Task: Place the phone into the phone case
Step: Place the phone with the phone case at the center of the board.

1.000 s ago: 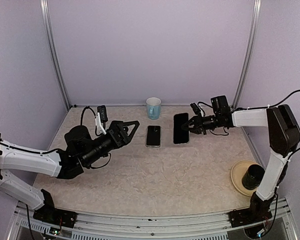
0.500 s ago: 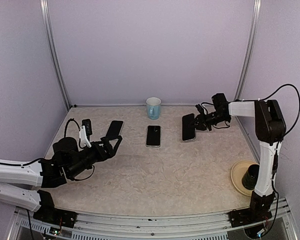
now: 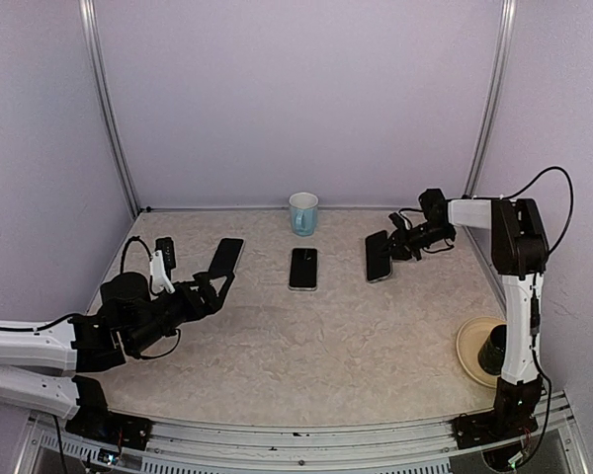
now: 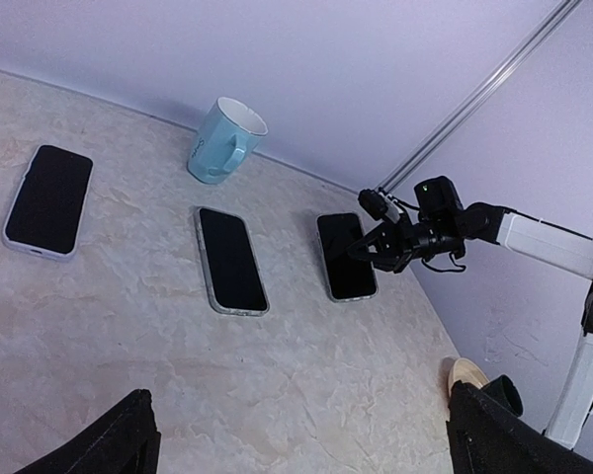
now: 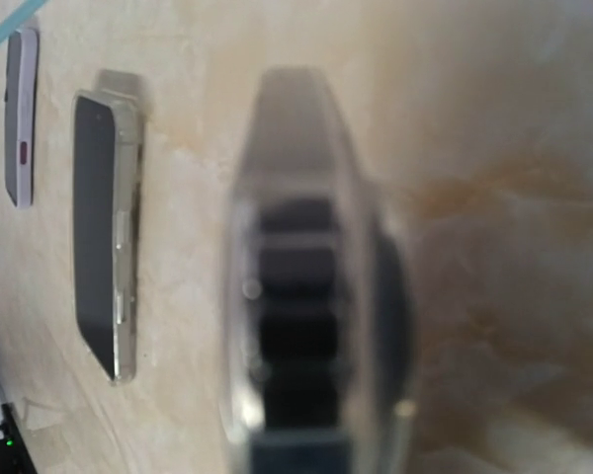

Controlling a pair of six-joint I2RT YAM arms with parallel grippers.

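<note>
Three dark-screened phones make a row across the table. The left phone [image 3: 227, 255] has a white rim and also shows in the left wrist view [image 4: 47, 199]. The middle phone [image 3: 302, 268] has a clear rim [image 4: 231, 260]. The right phone [image 3: 378, 256] is held tilted, low over the table [image 4: 347, 269], and my right gripper [image 3: 399, 246] is shut on its right edge. The right wrist view shows that phone [image 5: 306, 296] edge-on and blurred, its clear rim filling the middle. My left gripper [image 3: 213, 287] is open and empty, hovering near the left phone. I cannot tell which item is an empty case.
A light blue mug [image 3: 303, 212] stands at the back centre and looks slanted in the left wrist view [image 4: 222, 153]. A tan plate [image 3: 471, 355] with a dark cup [image 3: 499, 348] sits at the front right. Purple walls enclose the table.
My left arm has pulled back to the left, uncovering the left phone. My right gripper has carried its phone right and lowered it, still tilted.
</note>
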